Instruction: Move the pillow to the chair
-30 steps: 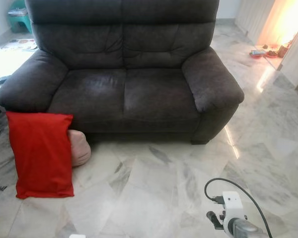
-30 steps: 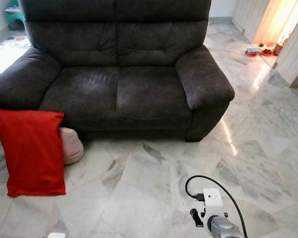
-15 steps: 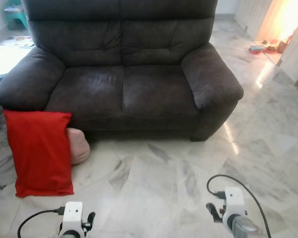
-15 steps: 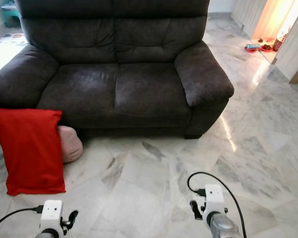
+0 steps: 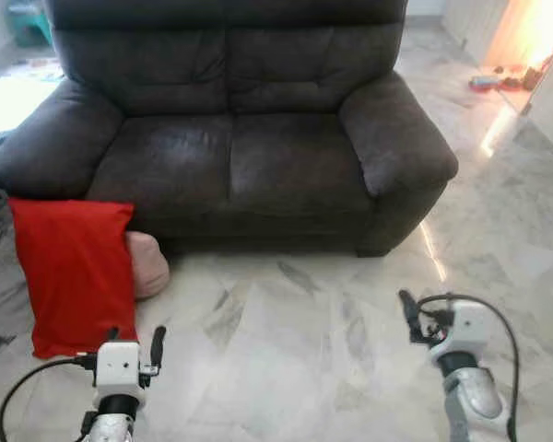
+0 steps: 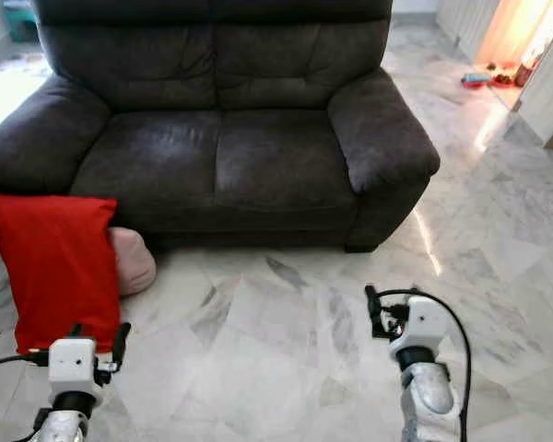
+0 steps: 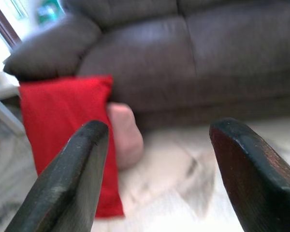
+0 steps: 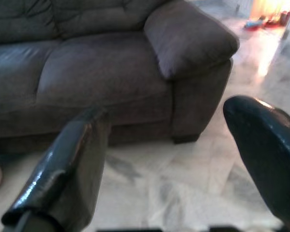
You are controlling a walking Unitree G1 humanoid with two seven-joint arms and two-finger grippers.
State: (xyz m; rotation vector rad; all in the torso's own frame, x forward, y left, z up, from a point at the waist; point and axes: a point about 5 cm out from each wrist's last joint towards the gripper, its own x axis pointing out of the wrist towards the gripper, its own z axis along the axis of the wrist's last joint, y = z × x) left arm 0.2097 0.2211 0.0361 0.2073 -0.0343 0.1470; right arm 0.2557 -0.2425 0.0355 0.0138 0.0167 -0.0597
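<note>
Pillow (image 5: 74,274) ungrasped, propped against sofa (image 5: 230,138) left front; both grippers, left (image 5: 134,343) and right (image 5: 408,306), jaws open, short of sofa; transfer outstanding.

pillow (image 5: 76,273): red, rectangular, upright on the floor, leaning against the sofa's left arm front
position: just ahead of the left pincer (image 5: 132,337), slightly to its left; well apart from the right pincer (image 5: 407,305)

Top of the dark grey fabric sofa's (image 5: 249,138) backrest cut off by the upper edge. Pale pink rounded cushion (image 5: 147,265) half hidden behind the upright red rectangular pillow (image 5: 74,272). Small red and orange items (image 5: 498,78) near the sunlit doorway too small to identify; left wrist view blurred.
</note>
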